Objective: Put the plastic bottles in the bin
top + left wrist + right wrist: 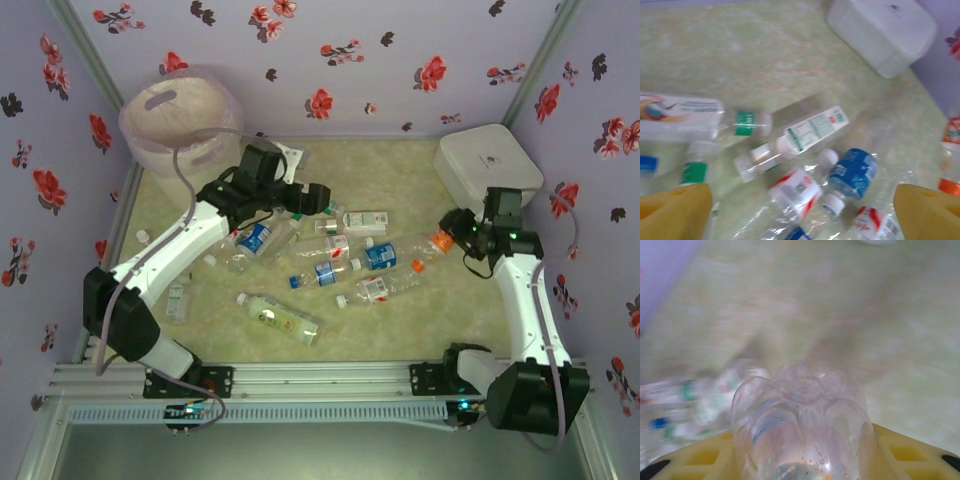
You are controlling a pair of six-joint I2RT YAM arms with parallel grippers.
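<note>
Top external view: the bin (150, 140) stands in the far left corner of the table (400, 325), close to the plastic bottles (330, 265), which lie scattered on their sides across the middle. The left gripper (318, 200) hangs over the far edge of that scatter with no bottle in it. The right gripper (447, 235) is at the right end of the scatter, right at the orange-capped bottle (438, 241), with the white lidded box (487, 165) just behind it. Left wrist view: the left gripper (802, 202) has its yellow fingers (680, 205) spread wide, nothing between them, above several plastic bottles (810, 131) with green, blue and red labels lying close together. The white lidded box (885, 30) is at the upper right and the orange-capped bottle (951, 150) is at the right edge. Right wrist view: the right gripper (800, 445) is clamped on the orange-capped bottle (800, 410), whose clear lobed base points toward the camera, with a yellow finger against each side. More plastic bottles (695, 400) lie blurred at the left.
</note>
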